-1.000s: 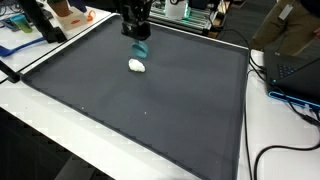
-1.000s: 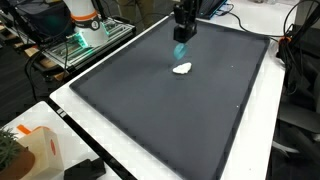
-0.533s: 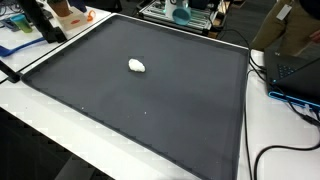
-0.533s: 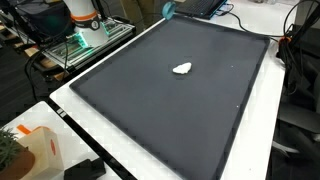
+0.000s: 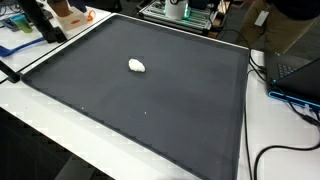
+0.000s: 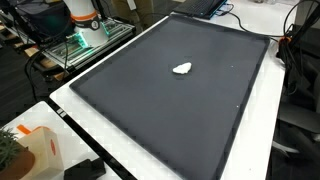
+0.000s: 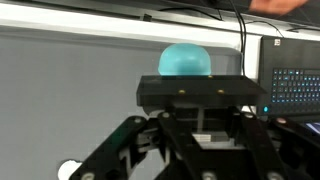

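A black mat (image 5: 150,115) (image 6: 170,115) covers most of the white counter (image 5: 40,125) in both exterior views. In an exterior view, an orange-and-white object (image 6: 35,148) sits at the near left corner of the counter, off the mat. A small white object (image 5: 137,66) (image 6: 182,69) lies alone on the mat. It is toward the far left part of the mat in an exterior view (image 5: 137,66), and beyond the middle, nearer the far edge, in an exterior view (image 6: 182,69). An open laptop (image 5: 295,68) stands on the right edge of the counter just off the mat, with dark cables (image 5: 263,155) trailing along the near right corner.

The gripper (image 7: 198,92) shows in the wrist view alone. At the lower left of that view the small white object (image 7: 68,170) peeks out on the mat, partly hidden behind the black linkage. In the middle, the fingers (image 7: 165,92) are drawn in and pinch a teal rounded object (image 7: 185,60), whose dome stands out past the fingertips. It is carried clear of the mat's surface and well apart from the white object, and is seen against the mat close to its edge strip. A black cable (image 7: 240,40) runs just right of the teal object, and a laptop keyboard (image 7: 295,90) fills the right side.
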{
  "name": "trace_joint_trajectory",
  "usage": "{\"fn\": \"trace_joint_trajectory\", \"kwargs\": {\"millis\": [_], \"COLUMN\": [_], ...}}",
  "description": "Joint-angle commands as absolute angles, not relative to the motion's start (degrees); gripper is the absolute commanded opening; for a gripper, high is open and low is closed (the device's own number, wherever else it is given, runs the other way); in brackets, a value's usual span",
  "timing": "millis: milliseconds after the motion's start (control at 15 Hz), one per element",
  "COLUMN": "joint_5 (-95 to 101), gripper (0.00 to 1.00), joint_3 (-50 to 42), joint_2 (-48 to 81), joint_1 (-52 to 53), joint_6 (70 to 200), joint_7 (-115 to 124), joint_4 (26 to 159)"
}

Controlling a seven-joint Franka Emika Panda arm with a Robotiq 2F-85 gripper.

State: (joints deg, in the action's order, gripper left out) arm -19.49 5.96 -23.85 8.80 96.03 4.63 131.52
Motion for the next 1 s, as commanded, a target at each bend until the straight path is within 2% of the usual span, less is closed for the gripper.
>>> {"fn": "trace_joint_trajectory", "kwargs": {"millis": [0, 67, 133, 267, 467, 733, 933], "joint_5": [-20.89, -19.82, -19.59, -19.20, -17.84, -14.22, -10.84], "gripper": [0.21, 0.21, 0.71, 0.77, 0.99, 1.00, 1.00], "joint_3": [4.39, 2.56, 1.73, -0.20, -2.34, -2.93, 1.25], "joint_2": [-13.67, -12.07, -10.29, -6.68, -2.05, -1.60, -7.44], "joint_1": [7.35, 5.88, 5.10, 3.31, 0.61, -1.07, 2.32], "joint_6": [88.67, 85.28, 83.21, 78.37, 71.97, 76.66, 91.08], "joint_7": [4.05, 2.55, 1.56, -1.67, -5.34, -11.66, -9.33], "joint_4": [123.53, 121.14, 118.82, 113.60, 105.40, 101.61, 111.61]}}
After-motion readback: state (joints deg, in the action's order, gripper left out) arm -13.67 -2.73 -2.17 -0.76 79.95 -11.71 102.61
